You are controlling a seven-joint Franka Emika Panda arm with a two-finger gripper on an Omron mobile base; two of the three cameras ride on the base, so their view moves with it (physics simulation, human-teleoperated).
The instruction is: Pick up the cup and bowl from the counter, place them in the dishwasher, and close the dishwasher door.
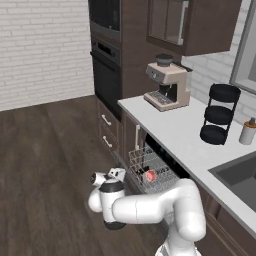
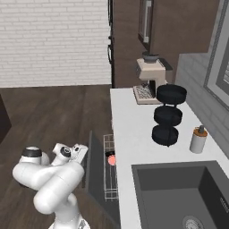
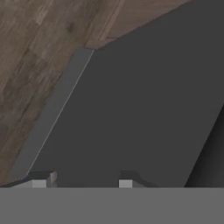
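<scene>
Hand view: flat matte grey dishwasher door [image 3: 131,113], wood-grain floor [image 3: 35,52] beside.

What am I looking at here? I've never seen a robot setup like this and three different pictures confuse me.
It is one moment in a rendered kitchen, seen by three cameras. Two ride on the robot's base, behind its white arm, one to each side. The third sits on the hand and looks along the gripper, whose two dark fingertips rise at the bottom.

On the pale counter stand a coffee machine, a black three-tier stand and a dispenser bottle, next to a dark sink. Below the counter the dishwasher is open, its wire rack pulled out. The cup, with its red inside, lies in the rack.

The hand camera looks at the flat grey dishwasher door, over the wooden floor. The fingers stand apart, with nothing between them.
</scene>
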